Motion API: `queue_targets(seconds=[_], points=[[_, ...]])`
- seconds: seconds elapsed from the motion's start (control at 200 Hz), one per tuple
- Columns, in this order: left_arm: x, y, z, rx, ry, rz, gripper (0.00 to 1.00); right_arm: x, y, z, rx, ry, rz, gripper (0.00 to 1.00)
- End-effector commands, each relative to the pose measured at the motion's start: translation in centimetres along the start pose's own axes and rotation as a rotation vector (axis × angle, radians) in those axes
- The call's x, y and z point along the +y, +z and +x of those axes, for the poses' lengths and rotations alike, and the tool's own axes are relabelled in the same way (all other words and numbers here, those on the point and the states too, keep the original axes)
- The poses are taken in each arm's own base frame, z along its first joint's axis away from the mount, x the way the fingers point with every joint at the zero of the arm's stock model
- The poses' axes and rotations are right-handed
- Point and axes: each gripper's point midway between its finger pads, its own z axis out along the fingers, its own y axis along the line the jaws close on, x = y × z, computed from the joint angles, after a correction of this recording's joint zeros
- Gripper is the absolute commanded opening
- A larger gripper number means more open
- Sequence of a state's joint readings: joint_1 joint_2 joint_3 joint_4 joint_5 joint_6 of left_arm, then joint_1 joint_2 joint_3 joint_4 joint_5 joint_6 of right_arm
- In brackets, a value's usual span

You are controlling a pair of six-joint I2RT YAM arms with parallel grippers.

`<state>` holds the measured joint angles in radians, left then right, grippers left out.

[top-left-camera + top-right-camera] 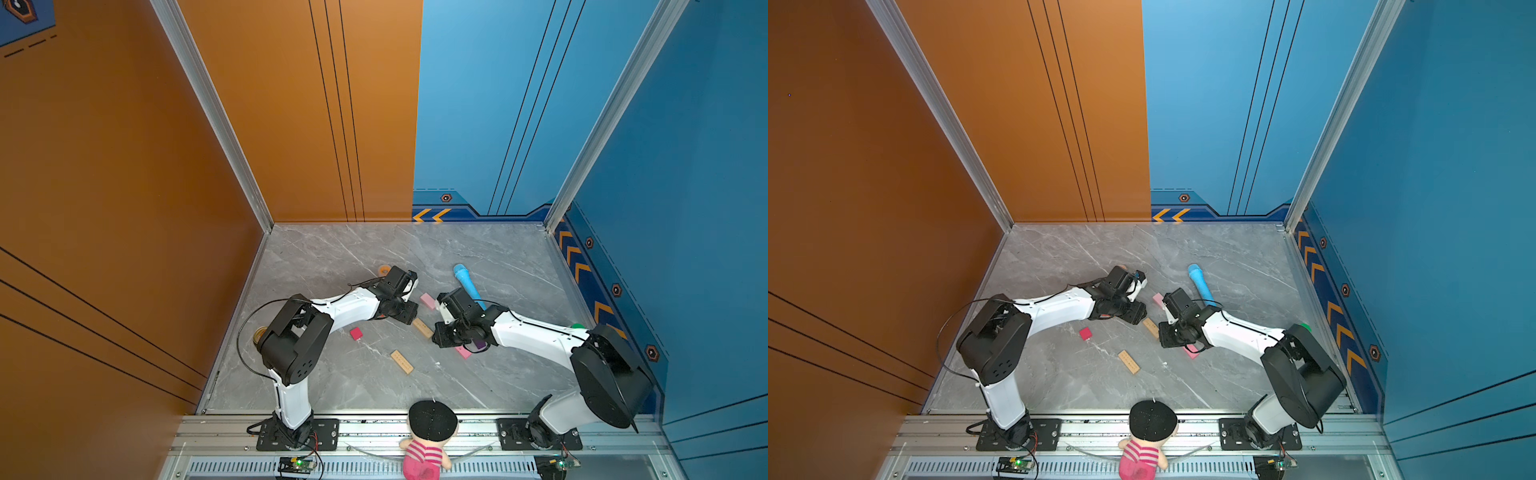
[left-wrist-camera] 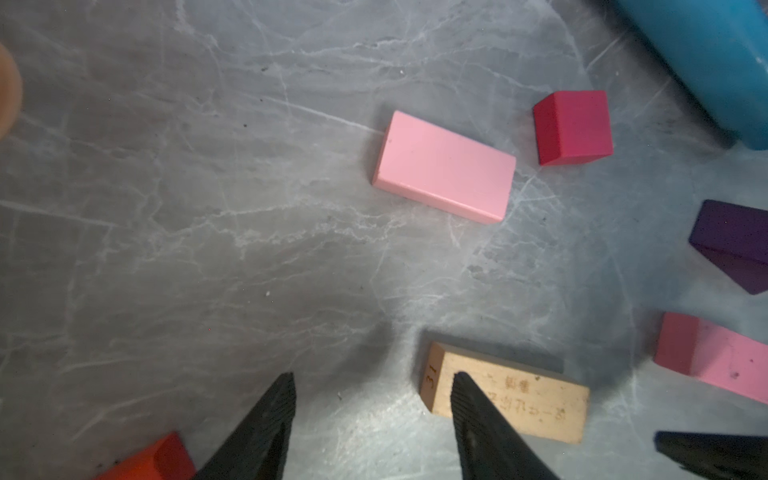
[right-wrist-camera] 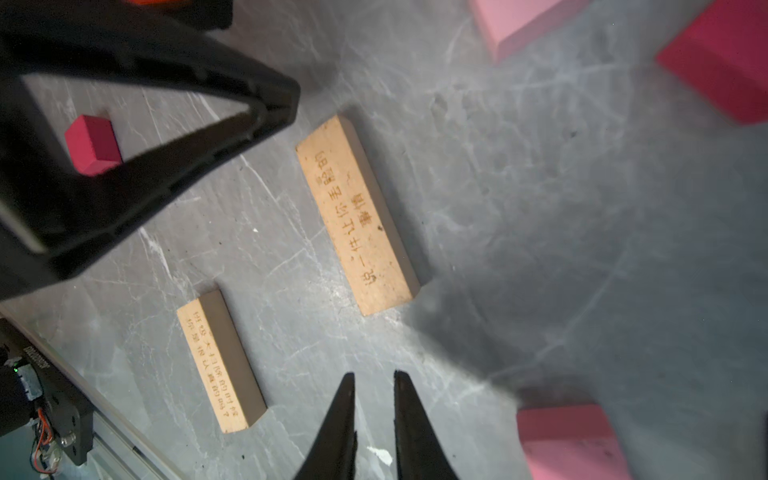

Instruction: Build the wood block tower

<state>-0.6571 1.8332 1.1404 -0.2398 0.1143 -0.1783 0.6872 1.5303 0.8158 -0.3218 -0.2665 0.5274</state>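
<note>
The blocks lie scattered flat on the grey floor. Through the left wrist view I see a pale pink brick [image 2: 444, 166], a magenta cube [image 2: 571, 126], the purple piece [image 2: 735, 245], another pink brick [image 2: 715, 357] and a red brick's corner [image 2: 153, 459]. My left gripper [image 2: 372, 378] is open and empty, with one finger overlapping the end of a tan slab [image 2: 515, 399]. My right gripper [image 3: 375, 374] hangs over bare floor with only a narrow gap between its jaws, holding nothing. It sits between a second tan slab [image 3: 220, 361] and a pink brick [image 3: 569, 444]. Another magenta cube [image 1: 356, 333] lies apart.
A blue tube [image 1: 467, 284] lies behind the right wrist. An orange ring [image 1: 381, 271] sits behind the left wrist. A tape roll [image 1: 260, 332] rests by the left wall. The two grippers [image 1: 409, 315] [image 1: 440, 338] are close together mid-floor. A doll [image 1: 430, 436] leans at the front rail.
</note>
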Motion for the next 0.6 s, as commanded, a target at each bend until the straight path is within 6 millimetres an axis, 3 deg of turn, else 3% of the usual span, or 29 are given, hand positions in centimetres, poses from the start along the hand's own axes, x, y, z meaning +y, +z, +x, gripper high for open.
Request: queue_targets(seconds=[0.0,0.24,0.596], points=[[-1.2,0.5,0.0,0.028,-0.001,0.039,0.59,0.4,0.6,0.3,0.023,0.015,-0.018,0.14],[-1.6,1.4,0.8,0.058,-0.012,0.059,0.49,-0.2,2.0,0.5,0.046,0.039,0.000,0.00],[-2.0,1.9,1.2,0.080,-0.025,0.082,0.37,-0.6,3.3,-0.4,0.051,0.060,0.019,0.00]])
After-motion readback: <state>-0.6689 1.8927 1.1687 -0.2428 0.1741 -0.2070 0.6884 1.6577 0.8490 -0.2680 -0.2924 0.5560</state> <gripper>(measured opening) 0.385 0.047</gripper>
